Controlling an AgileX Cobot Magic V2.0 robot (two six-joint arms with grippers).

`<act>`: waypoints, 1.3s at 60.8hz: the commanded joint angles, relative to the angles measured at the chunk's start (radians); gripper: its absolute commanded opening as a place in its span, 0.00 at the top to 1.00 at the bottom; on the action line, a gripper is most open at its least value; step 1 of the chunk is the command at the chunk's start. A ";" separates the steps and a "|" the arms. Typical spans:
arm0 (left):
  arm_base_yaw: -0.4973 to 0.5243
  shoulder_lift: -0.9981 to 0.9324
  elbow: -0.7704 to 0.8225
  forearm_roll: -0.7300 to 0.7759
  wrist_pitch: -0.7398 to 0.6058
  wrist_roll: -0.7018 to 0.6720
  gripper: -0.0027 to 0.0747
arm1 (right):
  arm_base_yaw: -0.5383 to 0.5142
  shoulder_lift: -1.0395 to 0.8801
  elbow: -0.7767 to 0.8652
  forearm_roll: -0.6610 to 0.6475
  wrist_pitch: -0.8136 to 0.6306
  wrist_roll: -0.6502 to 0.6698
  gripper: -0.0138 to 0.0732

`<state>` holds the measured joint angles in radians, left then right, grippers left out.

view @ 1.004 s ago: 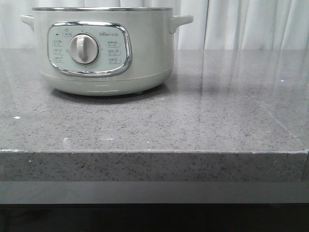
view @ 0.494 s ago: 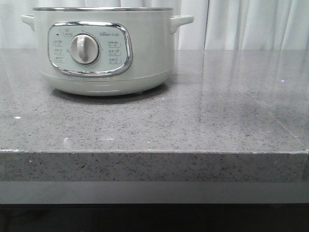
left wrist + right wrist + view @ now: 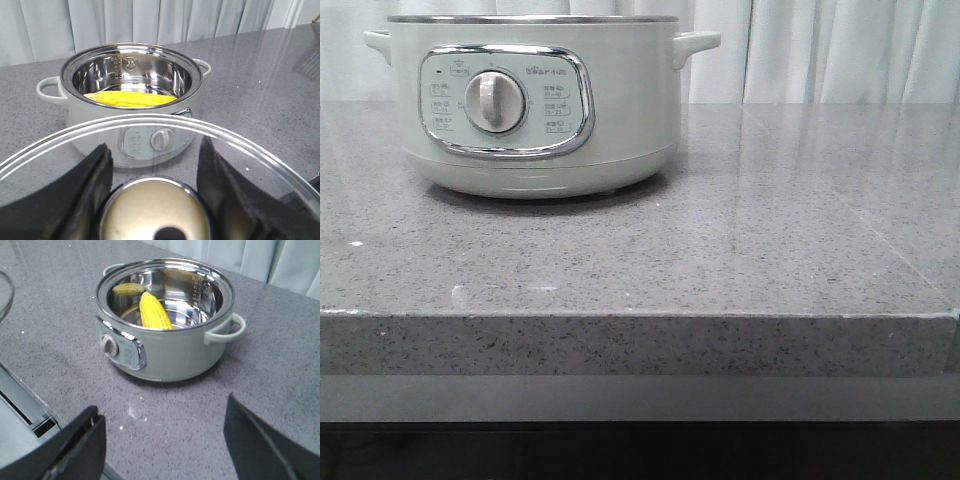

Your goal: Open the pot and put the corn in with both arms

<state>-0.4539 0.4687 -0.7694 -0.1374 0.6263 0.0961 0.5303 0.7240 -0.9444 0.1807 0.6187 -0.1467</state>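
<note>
Two black fingers (image 3: 70,195) of the left gripper (image 3: 156,200) clamp the round knob (image 3: 156,212) of a glass lid (image 3: 150,130), held close to the camera. Beyond it, well apart, the pot (image 3: 132,107) stands open on the grey speckled surface (image 3: 720,250), with the corn (image 3: 154,312) lying inside on the steel bottom. Spread wide and holding nothing, the right gripper (image 3: 162,440) hangs short of the pot.
</note>
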 commanded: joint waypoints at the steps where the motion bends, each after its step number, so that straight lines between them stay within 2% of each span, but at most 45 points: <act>1: -0.005 -0.001 -0.037 -0.016 -0.137 -0.007 0.65 | -0.008 -0.072 0.033 0.014 -0.082 0.001 0.24; 13: -0.005 -0.001 -0.037 -0.016 -0.137 -0.007 0.65 | -0.008 -0.174 0.119 0.017 -0.092 0.001 0.24; 37: -0.005 -0.001 -0.037 -0.016 -0.139 -0.007 0.66 | -0.008 -0.192 0.126 0.017 -0.088 0.001 0.24; 50: -0.005 0.021 -0.037 -0.018 -0.227 -0.007 0.66 | -0.008 -0.192 0.126 0.017 -0.088 0.001 0.24; 62: -0.005 0.129 -0.085 -0.025 -0.280 -0.007 0.66 | -0.008 -0.192 0.126 0.017 -0.088 0.001 0.24; 79: -0.005 0.407 -0.240 -0.021 -0.315 -0.007 0.66 | -0.008 -0.192 0.126 0.017 -0.088 0.001 0.24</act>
<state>-0.4539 0.8123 -0.9298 -0.1453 0.4781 0.0961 0.5303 0.5314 -0.7944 0.1852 0.6112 -0.1462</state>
